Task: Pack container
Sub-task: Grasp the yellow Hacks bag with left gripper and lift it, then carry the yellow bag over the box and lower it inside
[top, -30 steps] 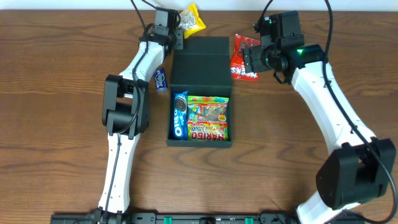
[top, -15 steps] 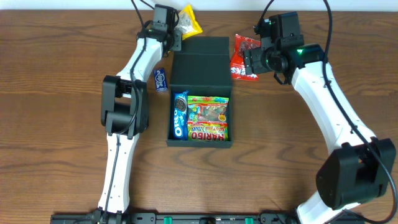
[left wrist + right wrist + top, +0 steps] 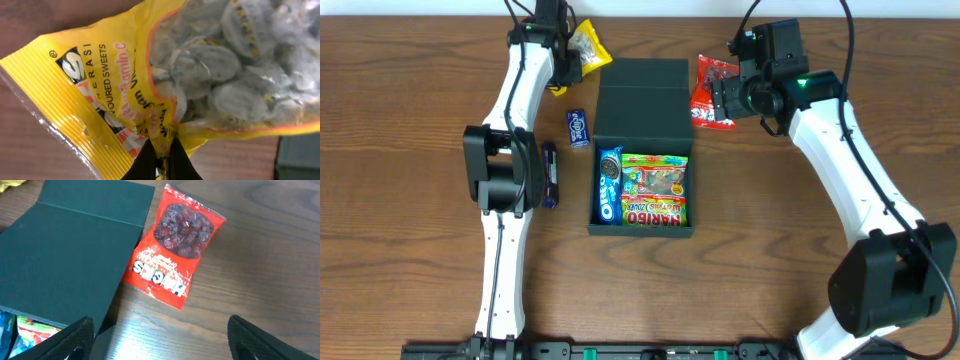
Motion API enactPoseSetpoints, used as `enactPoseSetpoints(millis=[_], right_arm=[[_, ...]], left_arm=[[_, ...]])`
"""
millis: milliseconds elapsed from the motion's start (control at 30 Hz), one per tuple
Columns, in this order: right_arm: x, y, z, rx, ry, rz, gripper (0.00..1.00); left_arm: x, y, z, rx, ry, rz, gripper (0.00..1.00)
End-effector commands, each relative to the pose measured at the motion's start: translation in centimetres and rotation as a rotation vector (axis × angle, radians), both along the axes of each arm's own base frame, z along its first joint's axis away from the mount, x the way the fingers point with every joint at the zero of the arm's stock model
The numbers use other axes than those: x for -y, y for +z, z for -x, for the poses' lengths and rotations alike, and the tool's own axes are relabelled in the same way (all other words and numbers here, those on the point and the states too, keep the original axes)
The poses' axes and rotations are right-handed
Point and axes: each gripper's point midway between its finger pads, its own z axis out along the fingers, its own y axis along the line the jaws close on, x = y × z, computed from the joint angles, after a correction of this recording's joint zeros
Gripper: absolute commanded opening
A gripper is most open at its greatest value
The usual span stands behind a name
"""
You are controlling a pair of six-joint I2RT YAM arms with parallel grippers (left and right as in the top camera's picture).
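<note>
Open container, long axis near-to-far, lid flap laid back toward far edge. Left tool pinching yellow sweets bag. Right tool spread near red packet.

A yellow sweets packet, edge nipped in the gripper.

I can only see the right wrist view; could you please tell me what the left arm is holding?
Observer: The left fingers are shut on a yellow sweets packet.
Operator: Thank you. What is already in the container?
Observer: An Oreo pack and a Haribo bag lie side by side inside it.
Operator: Is anything loose on its left?
Observer: A small blue packet lies on the table just left of it.
</note>
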Motion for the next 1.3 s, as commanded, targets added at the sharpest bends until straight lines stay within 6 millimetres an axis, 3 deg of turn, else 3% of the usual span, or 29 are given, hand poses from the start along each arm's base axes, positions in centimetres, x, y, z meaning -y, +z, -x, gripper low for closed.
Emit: enactPoseSetpoints(millis=[0,300,500,700,933,1033,1267], right_arm=[[0.3,0.6,-0.1,0.012,-0.017,-0.014,0.85],[0.3,0.7,-0.3,0.019,-0.017,-0.015,0.85],[0.4,1.0,-0.7,0.038,-0.022,-0.019,0.84],[3.2,1.5,-1.9,0.068,-0.096,-0.034,0.85],[6.6,1.9,-2.8,0.095,-0.181,-0.047,0.85],[8.2,1.9,-3.0,0.095,-0.215,-0.045,0.86],[10.1,2.0,-3.1,0.099,-0.253,-0.044,0.86]], left_arm=[[-0.1,2.3,-0.5,0.029,-0.001,-0.018,0.06],[-0.2,7.9,0.7,0.034,-0.001,-0.018,0.06],[-0.2,13.0,1.1,0.112,-0.016,-0.016,0.06],[0.1,19.0,2.9,0.196,-0.057,-0.02,0.06],[3.9,21.6,5.5,0.202,-0.132,-0.009,0.06],[7.5,22.1,8.6,0.146,-0.232,0.005,0.06],[12.0,24.5,12.6,0.142,-0.361,0.031,0.06]])
